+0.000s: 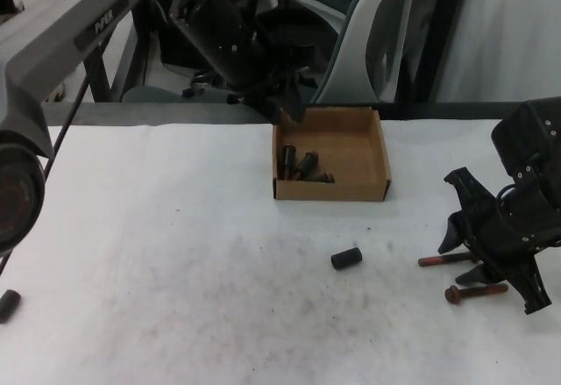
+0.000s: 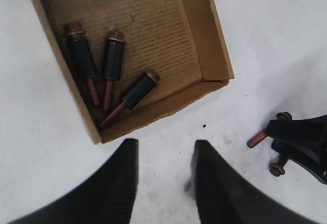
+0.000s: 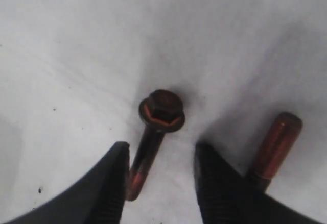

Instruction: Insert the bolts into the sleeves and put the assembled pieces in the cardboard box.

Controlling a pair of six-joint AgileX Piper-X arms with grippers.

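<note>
Hex-flange bolt [image 3: 151, 141] lies flat on the worktop [image 1: 175, 227]. Its head is out ahead of your right end effector [image 3: 162, 157], and its shank runs back into the gap, close against one finger rather than centred. A second bolt [image 3: 276, 142] lies just beside the other finger, on its outer side.

Right end effector: spread wide, nothing held, low over the first bolt.

My read is that the step in hand is the bolt pickup. Nudge sideways until the shank sits midway, then close on the shank near the head so the far end stays free for the sleeve. Keep the second bolt outside the fingers.

Loose sleeve [image 1: 346, 259] is well apart from this end effector, toward the cardboard box [image 2: 209, 40].

Left end effector [image 2: 164, 147] is spread apart and empty. The box lies just ahead of its fingertips and holds three assembled pieces [image 2: 112, 60].
</note>
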